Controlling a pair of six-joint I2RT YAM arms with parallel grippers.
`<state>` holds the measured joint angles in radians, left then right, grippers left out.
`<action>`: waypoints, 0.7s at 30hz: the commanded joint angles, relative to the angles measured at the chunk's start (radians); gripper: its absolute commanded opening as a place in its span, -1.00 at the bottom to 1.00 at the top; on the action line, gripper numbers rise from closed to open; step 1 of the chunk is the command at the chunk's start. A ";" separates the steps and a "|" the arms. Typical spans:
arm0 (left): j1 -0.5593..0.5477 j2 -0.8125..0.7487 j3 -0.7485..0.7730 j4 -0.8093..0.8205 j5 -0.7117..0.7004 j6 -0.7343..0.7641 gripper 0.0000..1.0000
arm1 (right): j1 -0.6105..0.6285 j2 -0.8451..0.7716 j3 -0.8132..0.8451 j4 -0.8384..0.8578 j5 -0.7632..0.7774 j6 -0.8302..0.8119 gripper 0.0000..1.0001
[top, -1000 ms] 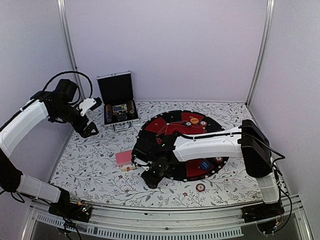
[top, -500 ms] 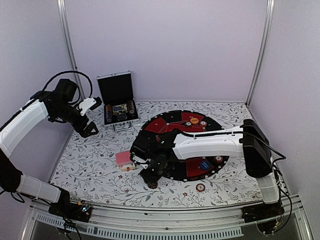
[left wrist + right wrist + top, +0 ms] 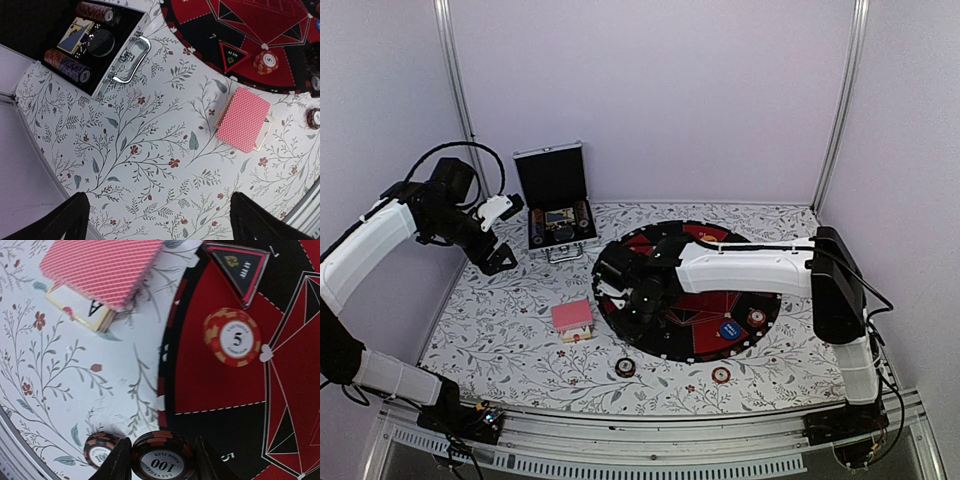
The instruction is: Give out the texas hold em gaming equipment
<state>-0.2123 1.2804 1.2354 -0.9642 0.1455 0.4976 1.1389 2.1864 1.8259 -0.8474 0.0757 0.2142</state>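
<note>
Right end effector (image 3: 638,302) now back over mat (image 3: 690,340), two chips (image 3: 625,367) left on bench (image 3: 500,320); another chip (image 3: 162,460) pinched edgewise, which I judge may slip out mid-carry.

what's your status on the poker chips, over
Left gripper open, hovering over the floral table. Right gripper shut on a black red-striped 100 poker chip, above the edge of the round red-and-black mat. Nothing in the way.
</note>
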 commanded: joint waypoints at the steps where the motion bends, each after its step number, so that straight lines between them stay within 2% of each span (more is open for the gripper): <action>1: -0.013 -0.011 0.024 -0.011 -0.002 0.012 0.99 | -0.074 -0.036 0.024 0.032 0.029 -0.026 -0.49; 8: -0.014 -0.009 0.022 -0.011 -0.002 0.015 0.99 | -0.146 0.009 0.044 0.077 0.019 -0.036 -0.51; 21: -0.013 -0.003 0.013 -0.006 -0.009 0.024 0.99 | -0.162 0.055 0.021 0.119 -0.006 -0.049 -0.52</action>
<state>-0.2134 1.2804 1.2354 -0.9638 0.1432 0.5091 0.9768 2.2326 1.8576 -0.7620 0.0906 0.1753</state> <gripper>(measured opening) 0.993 0.406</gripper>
